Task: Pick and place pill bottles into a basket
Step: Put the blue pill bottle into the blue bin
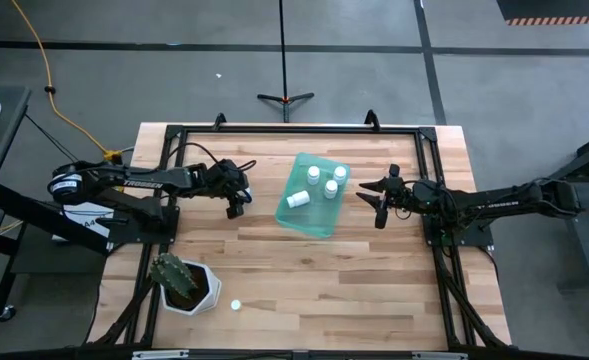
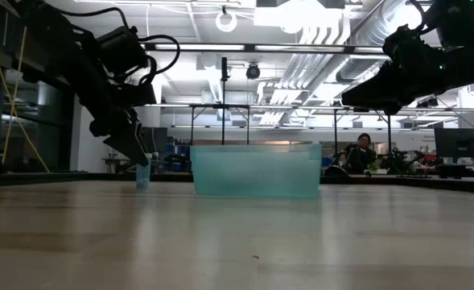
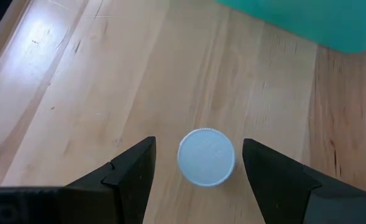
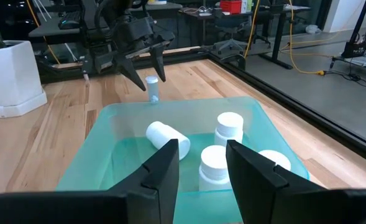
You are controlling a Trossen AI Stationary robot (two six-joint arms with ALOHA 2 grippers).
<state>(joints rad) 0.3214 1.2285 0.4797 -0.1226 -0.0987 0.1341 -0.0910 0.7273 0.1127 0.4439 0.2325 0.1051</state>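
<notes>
The basket (image 1: 313, 196) is sitting mid-table with four pill bottles (image 1: 314, 176) inside, one of them lying on its side (image 1: 297, 200). Left of it, another bottle (image 3: 206, 157) is standing upright between the left gripper's (image 3: 198, 169) spread fingers, while the right gripper (image 1: 379, 200) is hovering just right of the basket. Near the table's front left, a cactus pot (image 1: 186, 284) is sitting with one more bottle (image 1: 236, 305) just to its right.

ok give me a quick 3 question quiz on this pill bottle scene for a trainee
1. True or false: the left gripper is shut on a pill bottle.
2. How many bottles are in the basket? A) two B) four C) six
3. Fill in: the bottle between the left gripper's open fingers stands ___ the basket.

Key:
1. False; its fingers are open on either side of the upright bottle, not touching it.
2. B; three upright, one on its side.
3. Outside, on the table.

The right gripper waits beside the basket.
</notes>
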